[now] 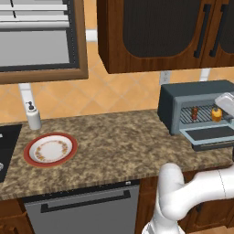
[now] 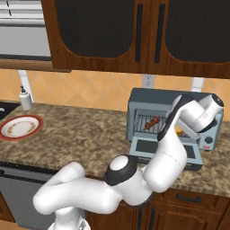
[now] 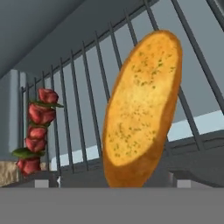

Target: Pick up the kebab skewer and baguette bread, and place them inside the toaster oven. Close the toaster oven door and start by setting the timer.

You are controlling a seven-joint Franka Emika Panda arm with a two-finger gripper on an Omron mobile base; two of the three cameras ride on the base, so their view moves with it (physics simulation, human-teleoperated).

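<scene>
Speckled brown granite desk (image 1: pixel 119 141) under dark wooden cabinets. Boxy blue-grey toaster oven (image 1: pixel 183 98) stands at the desk's right end, its glass-fronted door (image 1: pixel 211 135) dropped open. Golden-orange baguette bread (image 3: pixel 140 109) sits on the wire rack, close before the pincer, whose state I cannot tell. Red-meat kebab skewer (image 3: pixel 37 131) lies further left on the rack.

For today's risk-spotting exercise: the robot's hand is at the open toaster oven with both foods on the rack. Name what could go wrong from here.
1. The baguette bread fills the hand view right at the gripper; pulling back carelessly could drag it off the wire rack.
2. The kebab skewer sits near the bread, so a sideways nudge might knock it.
3. The toaster oven door lies open beneath the arm; a low retreat could strike it.
</scene>
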